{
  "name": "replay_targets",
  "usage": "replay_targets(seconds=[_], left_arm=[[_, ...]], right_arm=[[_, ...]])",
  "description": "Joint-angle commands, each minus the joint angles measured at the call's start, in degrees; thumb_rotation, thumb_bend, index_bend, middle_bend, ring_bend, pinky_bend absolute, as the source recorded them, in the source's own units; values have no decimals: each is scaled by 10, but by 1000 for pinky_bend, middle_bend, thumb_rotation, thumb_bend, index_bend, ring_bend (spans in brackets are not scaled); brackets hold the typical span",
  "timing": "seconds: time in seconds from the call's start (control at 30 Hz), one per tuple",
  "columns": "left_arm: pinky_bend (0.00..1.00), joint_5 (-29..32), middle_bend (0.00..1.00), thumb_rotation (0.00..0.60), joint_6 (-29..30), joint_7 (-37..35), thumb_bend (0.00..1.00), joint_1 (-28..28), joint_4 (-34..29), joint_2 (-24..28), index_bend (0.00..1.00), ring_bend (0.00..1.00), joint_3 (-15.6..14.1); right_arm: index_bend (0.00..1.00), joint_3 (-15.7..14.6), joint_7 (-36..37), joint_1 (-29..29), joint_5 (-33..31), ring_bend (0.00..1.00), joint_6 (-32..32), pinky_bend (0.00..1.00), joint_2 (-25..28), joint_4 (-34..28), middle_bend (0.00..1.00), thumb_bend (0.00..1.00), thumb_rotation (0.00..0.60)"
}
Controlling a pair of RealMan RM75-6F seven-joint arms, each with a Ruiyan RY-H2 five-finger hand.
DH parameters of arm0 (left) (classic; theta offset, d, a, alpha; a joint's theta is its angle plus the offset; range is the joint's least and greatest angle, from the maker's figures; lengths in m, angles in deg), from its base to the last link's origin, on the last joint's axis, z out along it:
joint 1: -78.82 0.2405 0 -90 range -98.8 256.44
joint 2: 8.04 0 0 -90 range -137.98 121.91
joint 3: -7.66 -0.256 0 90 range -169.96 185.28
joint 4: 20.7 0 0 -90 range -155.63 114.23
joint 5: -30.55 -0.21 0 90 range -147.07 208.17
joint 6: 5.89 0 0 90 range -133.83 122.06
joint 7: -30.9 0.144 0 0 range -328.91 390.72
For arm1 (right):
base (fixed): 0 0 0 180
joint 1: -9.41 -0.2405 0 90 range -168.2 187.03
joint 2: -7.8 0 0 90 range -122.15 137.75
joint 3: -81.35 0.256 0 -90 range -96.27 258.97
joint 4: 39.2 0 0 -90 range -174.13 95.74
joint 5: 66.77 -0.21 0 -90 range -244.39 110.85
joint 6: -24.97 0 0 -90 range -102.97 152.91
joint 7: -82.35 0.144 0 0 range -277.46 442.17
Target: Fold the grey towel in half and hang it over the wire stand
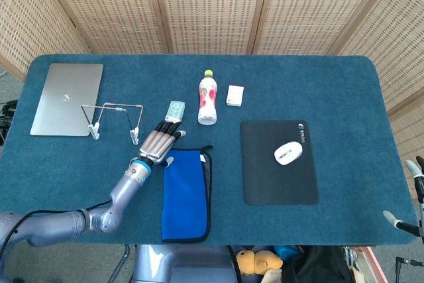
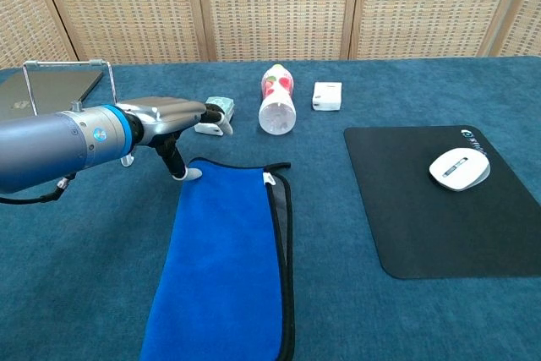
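Woven cane screens back a blue-carpeted tabletop [image 1: 331, 84]. Over it the left hand [image 1: 159, 142] is held low with fingers stretched flat and nothing in them, its thumb tip just at the far left corner of the towel [image 1: 186, 193]; the right hand is seen at the right edge of the head view. The towel lies nearest the robot, already doubled lengthwise, blue side up with a grey layer showing along its black-bound right edge. It is judged soft, light and limp, so it should sag when lifted; a pinch at the far corners through both layers would be advised, so the fold is kept. The wire stand [image 1: 114, 120] is found left of the towel and beyond it, near the laptop [image 1: 67, 99], and looks light enough to be tipped.
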Motion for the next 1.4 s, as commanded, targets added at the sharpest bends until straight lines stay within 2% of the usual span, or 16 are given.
replay_targets(seconds=[0.03,0.53,0.8,1.0,1.23,1.4], left_arm=[[0,6,0,600,-6,-8,363,-2,7,-6,180,0,-2],[0,37,0,600,-10,-16,368,-12,43,-25,221,0,-3],[0,43,0,600,-2,-12,403,-13,55,-36,286,0,-10],[0,67,0,600,6,0,403,-13,59,-42,300,0,-11],[0,68,0,600,9,-6,404,-10,50,-41,304,0,-9],[0,59,0,600,25,-6,403,-5,41,-37,360,0,-11]], right_arm=[[0,0,0,-1,-1,0,1,0,0,0,0,0,600],[0,1,-4,-4,-6,0,8,0,-2,1,0,0,600],[0,1,-6,-4,-7,0,9,0,-3,2,0,0,600],[0,0,-7,-6,-6,0,11,0,-4,1,0,0,600],[0,-1,-8,-8,-6,0,15,0,-4,1,0,0,600],[0,-1,-7,-9,-7,0,17,0,-3,0,0,0,600]])
